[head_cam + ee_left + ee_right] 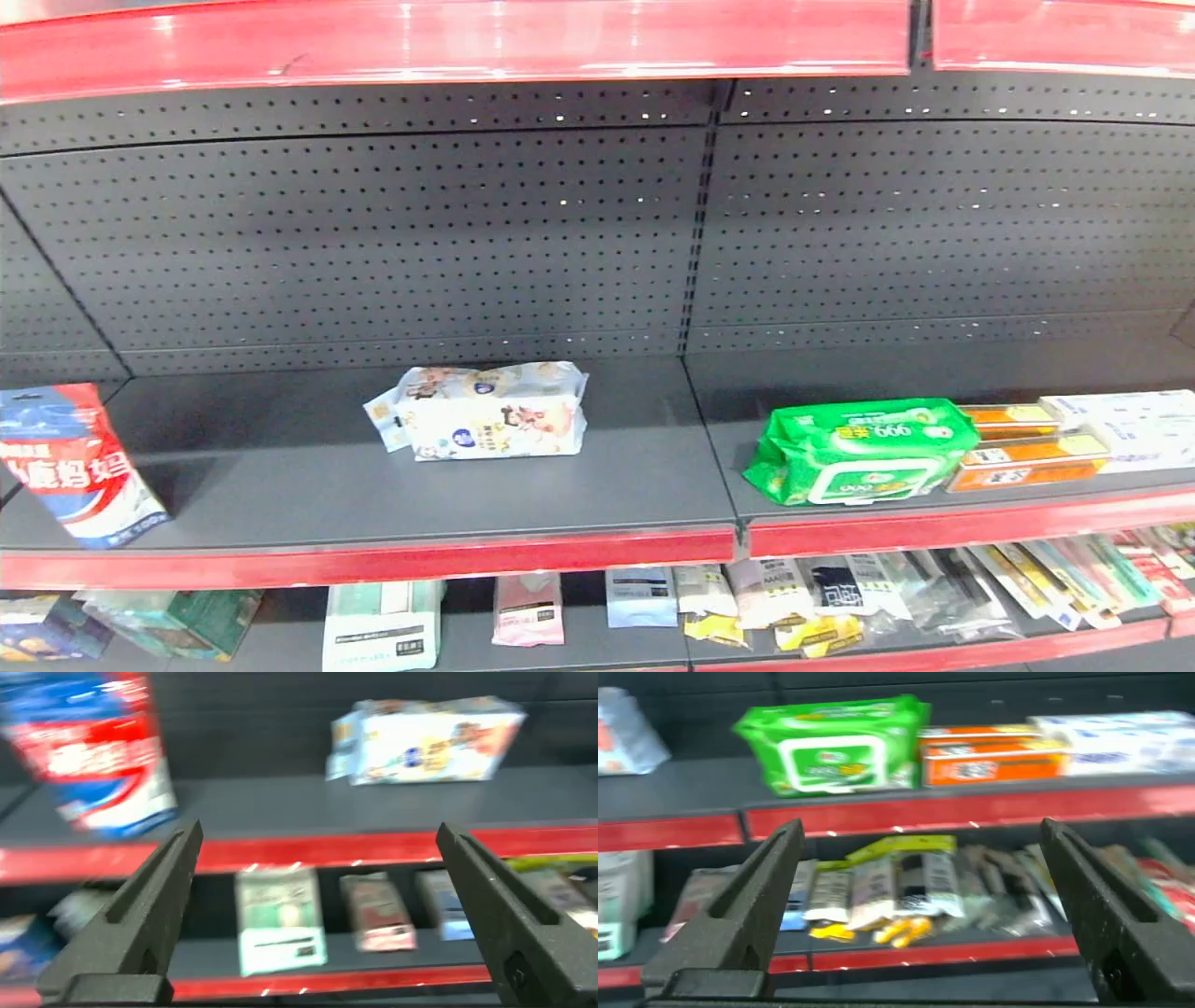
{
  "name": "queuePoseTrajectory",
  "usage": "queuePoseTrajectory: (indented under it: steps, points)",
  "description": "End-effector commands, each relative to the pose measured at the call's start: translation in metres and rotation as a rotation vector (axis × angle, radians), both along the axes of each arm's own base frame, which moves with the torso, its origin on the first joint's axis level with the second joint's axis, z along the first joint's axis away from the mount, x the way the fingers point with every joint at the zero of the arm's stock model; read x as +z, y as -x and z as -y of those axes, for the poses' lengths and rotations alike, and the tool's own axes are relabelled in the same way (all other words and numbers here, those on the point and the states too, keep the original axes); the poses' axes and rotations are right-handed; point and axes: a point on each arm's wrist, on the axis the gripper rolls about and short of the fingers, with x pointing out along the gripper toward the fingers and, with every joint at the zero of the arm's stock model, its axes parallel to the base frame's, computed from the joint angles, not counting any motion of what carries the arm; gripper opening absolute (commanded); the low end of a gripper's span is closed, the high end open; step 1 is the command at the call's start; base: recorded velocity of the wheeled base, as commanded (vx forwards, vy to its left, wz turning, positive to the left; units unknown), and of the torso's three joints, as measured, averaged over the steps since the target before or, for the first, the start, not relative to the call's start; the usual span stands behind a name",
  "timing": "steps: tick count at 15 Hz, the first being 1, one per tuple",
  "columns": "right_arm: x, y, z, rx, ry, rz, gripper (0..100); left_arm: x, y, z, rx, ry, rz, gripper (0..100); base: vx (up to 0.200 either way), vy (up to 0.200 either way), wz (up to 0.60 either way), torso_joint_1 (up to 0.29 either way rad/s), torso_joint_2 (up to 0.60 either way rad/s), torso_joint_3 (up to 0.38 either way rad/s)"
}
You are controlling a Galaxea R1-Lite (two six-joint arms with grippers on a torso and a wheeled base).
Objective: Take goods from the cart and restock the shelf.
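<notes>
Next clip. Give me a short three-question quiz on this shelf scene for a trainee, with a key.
1. True or false: the green wipes pack lies right beside the orange boxes.
2. The right gripper is: A open and empty; B shut on a box; C shut on a bottle.
3. Fill in: the red and blue pouch stands at the ____ end of the shelf.
Key: 1 true; 2 A; 3 left.
</notes>
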Motion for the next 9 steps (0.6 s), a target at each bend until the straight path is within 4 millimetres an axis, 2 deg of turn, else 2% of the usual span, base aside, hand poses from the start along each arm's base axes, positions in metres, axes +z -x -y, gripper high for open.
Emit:
queuePoseTrajectory:
  steps: [1, 9]
  points:
    - [0.0000, -0.0001, 0.0000, 0.000, 0.001, -0.001, 100, 0.0001, 0.0000, 0.0000, 0.002, 0.000, -0.001, 100, 0.000, 0.000, -0.60, -0.007, 0.01, 0.007]
    - [0.0000, -0.0001, 0.0000, 0.000, -0.001, -0.001, 100, 0.0001, 0.0000, 0.0000, 0.000, 0.000, -0.001, 100, 0.000, 0.000, -0.60, 0.001, 0.00, 0.001]
